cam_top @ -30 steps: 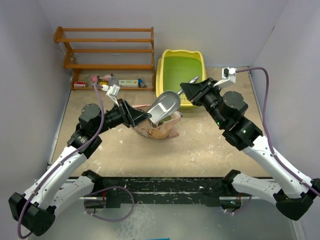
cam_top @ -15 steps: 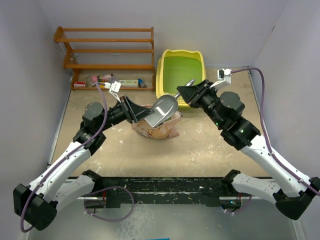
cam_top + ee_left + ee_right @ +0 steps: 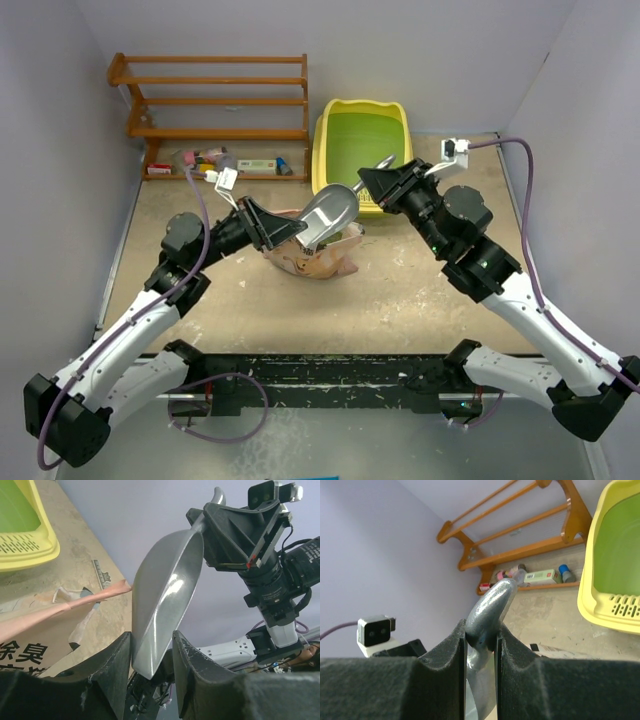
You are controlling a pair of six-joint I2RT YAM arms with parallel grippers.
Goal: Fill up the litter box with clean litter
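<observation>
Your right pincer (image 3: 481,631) is pinching the scoop (image 3: 167,585) by its handle; your left pincer (image 3: 151,641) is straddling the bowl tip over the bag (image 3: 320,262), grip unclear

Yellow, green, grey and pink.
The litter box (image 3: 30,550) is yellow with a green floor; the scoop (image 3: 165,595) shiny grey; the bag (image 3: 35,625) pink, seemingly with dark printed characters; the shelf rack (image 3: 215,100) orange-brown.

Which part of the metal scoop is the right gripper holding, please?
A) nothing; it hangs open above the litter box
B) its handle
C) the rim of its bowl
B: the right wrist view shows the right gripper closed on the curved handle of the metal scoop.
</observation>
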